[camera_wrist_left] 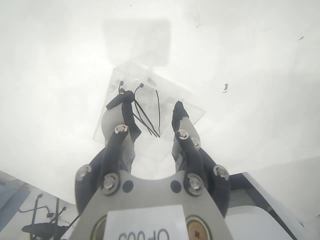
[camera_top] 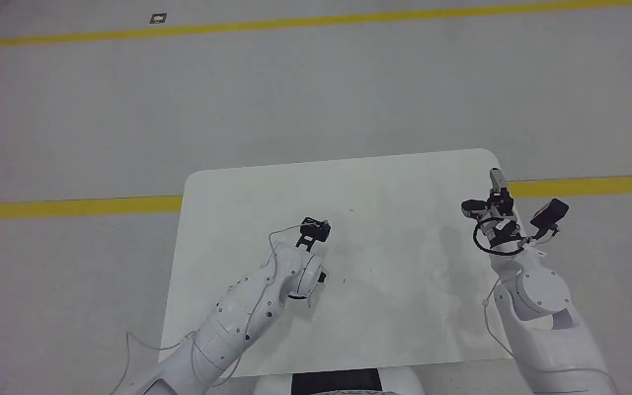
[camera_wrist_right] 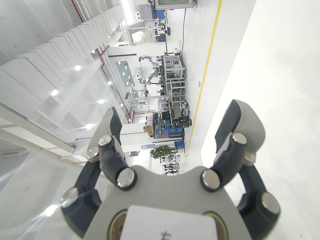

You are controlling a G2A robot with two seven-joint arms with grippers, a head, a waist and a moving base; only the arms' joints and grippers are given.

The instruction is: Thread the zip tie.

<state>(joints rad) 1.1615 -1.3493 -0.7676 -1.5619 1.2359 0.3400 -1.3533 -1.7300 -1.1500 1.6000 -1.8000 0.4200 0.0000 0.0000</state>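
**Left tool open above the zip ties, nothing gripped yet**

The left tool [camera_wrist_left: 150, 101] is seen partly open with nothing held. Its fingers [camera_wrist_left: 128, 112] are wrapped in crinkled black tape. Just beyond the tips, a small bunch of black zip ties [camera_wrist_left: 158, 108] is laid on a clear plate [camera_wrist_left: 165, 91]. The square heads are turned to the far end and the thin tails are fanned back toward the tool. Whether one taped tip touches a head cannot be told.

The ties are judged light, thin and springy. Their nylon is smooth and likely to skid on the glossy plate, and because the straps overlap, one must be singled out first. The best hold is judged to be on a strap a little behind its head, so the slot is left free for the tail.

The plate is flat, transparent and hard-edged. It is set on the matt white counter [camera_top: 395, 197], left of centre.

The right tool [camera_wrist_right: 173, 108] is held up by the counter's far-right corner. It is released and empty, its ribbed dark pads aimed out at the room.
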